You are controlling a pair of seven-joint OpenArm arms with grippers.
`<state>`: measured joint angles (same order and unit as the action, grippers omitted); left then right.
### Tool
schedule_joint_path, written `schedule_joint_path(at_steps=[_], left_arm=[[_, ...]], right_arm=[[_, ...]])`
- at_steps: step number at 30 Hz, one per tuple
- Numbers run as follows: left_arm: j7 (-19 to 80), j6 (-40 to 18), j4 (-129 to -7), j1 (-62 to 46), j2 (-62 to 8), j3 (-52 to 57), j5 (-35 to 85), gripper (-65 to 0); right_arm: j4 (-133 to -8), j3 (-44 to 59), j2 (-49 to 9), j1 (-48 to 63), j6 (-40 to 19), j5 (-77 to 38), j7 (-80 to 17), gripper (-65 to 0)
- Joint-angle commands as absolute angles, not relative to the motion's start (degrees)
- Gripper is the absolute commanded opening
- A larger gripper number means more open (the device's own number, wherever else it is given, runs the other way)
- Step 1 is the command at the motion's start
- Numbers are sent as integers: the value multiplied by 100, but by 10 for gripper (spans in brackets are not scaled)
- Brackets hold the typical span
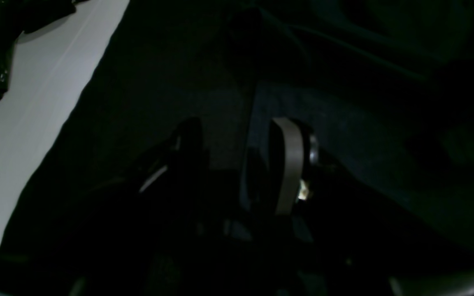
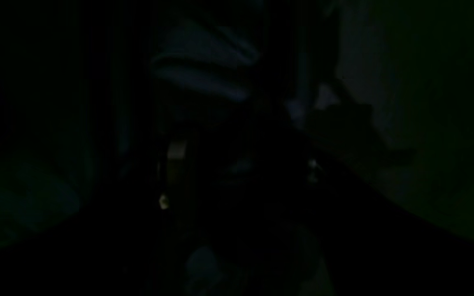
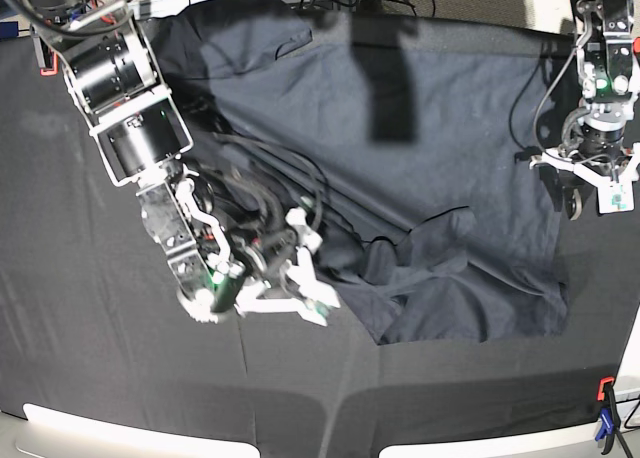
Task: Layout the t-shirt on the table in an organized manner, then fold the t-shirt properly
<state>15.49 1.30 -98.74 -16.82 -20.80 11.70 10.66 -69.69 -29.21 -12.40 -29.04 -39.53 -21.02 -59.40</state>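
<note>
T-shirt (image 3: 450, 128) fabric covers most of the middle and right of the table (image 3: 90, 378), lying partly spread: its far and right portions are fairly flat, while the near-left part is bunched into folds and a turned-over flap sits near the middle of the near hem. The table's black cloth stays bare along the whole near side and the left, so there is plenty of room to drag cloth that way; the far edge is crowded by cables and the shirt's far-left corner runs close to it.

The right gripper (image 3: 305, 268), on the left of the base view, hangs low over the crumpled near-left folds with its white jaws spread apart, nothing visibly between them. The left gripper (image 3: 590, 183), at the right of the view, sits just at the shirt's right edge, jaws also apart and holding nothing; its wrist view shows the fingers (image 1: 288, 164) parted above dark cloth.

The step in hand looks like flattening the shirt before any fold. Done well, each gripper should pinch a single layer at an outer edge, not a wad, then pull outward and low so the bunched folds slide open. The near flap needs turning back too. A red and blue clamp (image 3: 605, 418) at the near-right corner is worth avoiding.
</note>
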Motion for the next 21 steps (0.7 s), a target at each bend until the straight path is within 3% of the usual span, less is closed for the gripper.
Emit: schedule_joint_path(at_steps=[1,3,6,10,14,21], left_arm=[[1409,148,-9983,-1634,-2158,1208,1052,-401],[1409,148,-9983,-1634,-2161,1208,1052,-401],[1409,145,-9983,-1634,-2158,1208,1052,-401],[1413,148,-9983,-1634,-2158,1208,1052,-401],[1413,148,-9983,-1634,-2158,1208,1052,-401],[1413,148,-9983,-1636,-2156,1208,1052,-401]], right_arm=[[-7063,-2891,-1236,-3098,-4000,-2161,-5894,-373],[-7063,-2891,-1236,-3131,-4000,-2167,-6005,-461],[-7063,-2875,-1238,-3201,-4000,-2257,-6252,-650],[-7065,-2659,-1238,-3398,-4000,-1890,-6139,-650],[-7063,-1986,-1269,-3546,-3715,-862,-5085,-650],[-6720,-1186,-1643,-3612,-3489,-366,-3924,-650]])
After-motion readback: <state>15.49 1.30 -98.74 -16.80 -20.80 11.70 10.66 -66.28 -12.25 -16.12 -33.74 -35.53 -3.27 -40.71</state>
